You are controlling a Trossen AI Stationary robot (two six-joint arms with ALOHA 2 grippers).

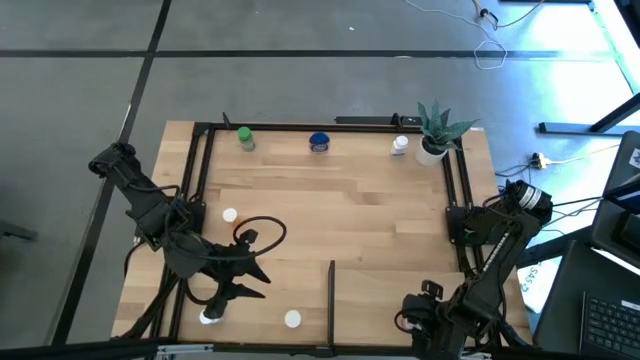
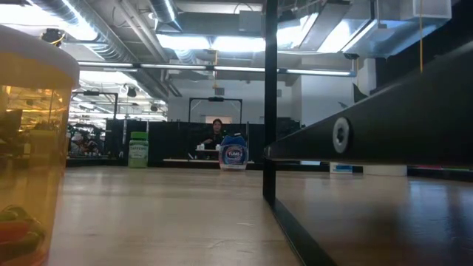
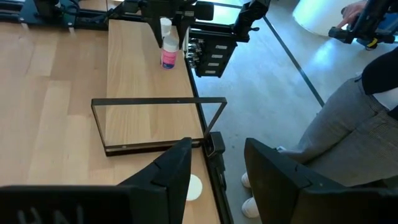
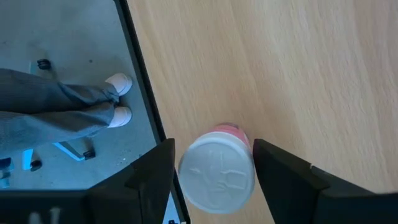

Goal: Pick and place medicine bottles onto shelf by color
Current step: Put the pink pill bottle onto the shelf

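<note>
Bottles wait: your right gripper (image 4: 213, 163) is apart around a pink bottle (image 4: 217, 169), maybe touching; left gripper (image 3: 217, 163) is apart near the table's front edge.

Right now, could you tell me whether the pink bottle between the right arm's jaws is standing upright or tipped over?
Upright. The right wrist view looks straight down on the pink bottle's round white cap, with the pink body just showing behind it; the right gripper's jaws flank it, open.

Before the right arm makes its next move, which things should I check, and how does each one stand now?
1. Right gripper jaws stand on either side of the pink bottle: ok.
2. Right jaws closed on it: not ok, open.
3. Pink bottle upright: ok.
4. Left gripper jaws centred over the white-capped bottle: not ok, it sits to one side.
5. Person clear: not ok, shoes beside the frame rail.
</note>
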